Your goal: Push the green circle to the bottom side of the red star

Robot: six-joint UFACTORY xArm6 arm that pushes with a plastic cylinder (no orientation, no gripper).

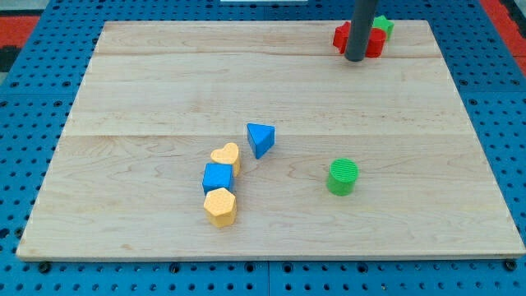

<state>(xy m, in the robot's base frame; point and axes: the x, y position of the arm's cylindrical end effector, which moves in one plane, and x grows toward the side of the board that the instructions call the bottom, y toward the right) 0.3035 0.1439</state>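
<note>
Pale wooden board [271,82] lies on a blue pegboard table [33,82] and fills nearly the whole view. No jaws exist on this rig: the arm ends in a plain dark rod, so nothing is clasped or released. My tip [355,59] rests on the board near the view's top right, just in front of the red star [371,43], which the rod partly hides; whether the tip touches the star I cannot tell. A green block [383,25], possibly also a star, peeks out behind a red cylinder at the board's top edge.

Well apart from the tip, down toward the view's bottom right, stands the green circle [343,177], an upright ribbed cylinder with its round face up. Being round, it has no long axis and points no particular way. Bare wood lies between it and the red star, and it has open board on every side, sitting clear of the right and bottom edges.

Left of centre sits a cluster: a blue triangle [260,139], then a yellow heart [225,155], a blue cube [219,178] and a yellow hexagon [220,205] strung in a close line running toward the view's bottom, neighbours touching or nearly so.
</note>
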